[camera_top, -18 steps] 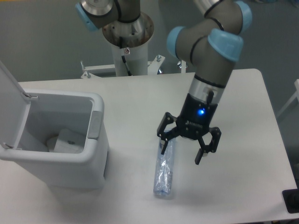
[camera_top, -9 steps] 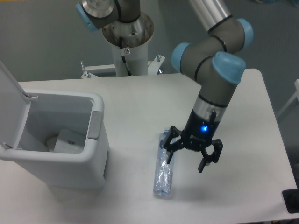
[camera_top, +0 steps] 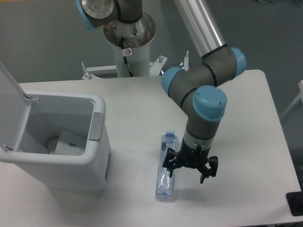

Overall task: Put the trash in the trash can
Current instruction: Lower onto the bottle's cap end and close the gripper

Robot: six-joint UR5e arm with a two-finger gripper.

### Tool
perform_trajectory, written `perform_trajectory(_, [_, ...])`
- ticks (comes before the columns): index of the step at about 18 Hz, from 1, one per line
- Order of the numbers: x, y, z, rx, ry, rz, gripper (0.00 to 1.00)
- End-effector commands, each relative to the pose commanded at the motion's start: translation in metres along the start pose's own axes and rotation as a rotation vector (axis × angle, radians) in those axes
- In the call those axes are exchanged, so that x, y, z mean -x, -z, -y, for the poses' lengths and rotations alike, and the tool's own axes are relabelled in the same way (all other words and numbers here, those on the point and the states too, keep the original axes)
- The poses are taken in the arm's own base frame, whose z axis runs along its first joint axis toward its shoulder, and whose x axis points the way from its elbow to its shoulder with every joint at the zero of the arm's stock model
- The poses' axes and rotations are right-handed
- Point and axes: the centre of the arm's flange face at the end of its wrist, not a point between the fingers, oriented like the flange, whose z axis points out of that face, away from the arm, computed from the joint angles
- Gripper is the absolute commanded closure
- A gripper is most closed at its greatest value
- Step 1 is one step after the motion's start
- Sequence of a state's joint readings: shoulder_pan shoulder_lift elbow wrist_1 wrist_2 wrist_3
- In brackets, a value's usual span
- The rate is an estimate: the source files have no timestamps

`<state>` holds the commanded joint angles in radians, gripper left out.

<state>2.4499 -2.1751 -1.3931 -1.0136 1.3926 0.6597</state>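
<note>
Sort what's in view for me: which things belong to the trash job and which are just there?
Job:
- crushed plastic bottle, lying on the table
- white trash can, lid open, something whitish already inside
- gripper, open, held above the bottle

Just there:
- table
- arm's mounting pedestal

Crinkled clear plastic bottle [camera_top: 165, 175], smooth white plastic trash can [camera_top: 90, 168], matt white table [camera_top: 246, 142]

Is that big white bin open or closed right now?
Open. The trash can has its lid flipped up, showing whitish stuff inside.
</note>
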Motion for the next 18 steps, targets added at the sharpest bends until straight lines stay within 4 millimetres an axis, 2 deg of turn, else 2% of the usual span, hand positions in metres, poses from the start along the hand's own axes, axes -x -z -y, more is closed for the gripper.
perform_trajectory(2, [-0.013,-0.007,0.010,0.032,-0.014,-0.013,0.00])
perform_trajectory(7, [-0.030,-0.027,0.013,0.089,-0.027,-0.020,0.00])
perform_trajectory(18, [-0.036,-0.048,0.017,0.135,-0.005,0.010,0.00])
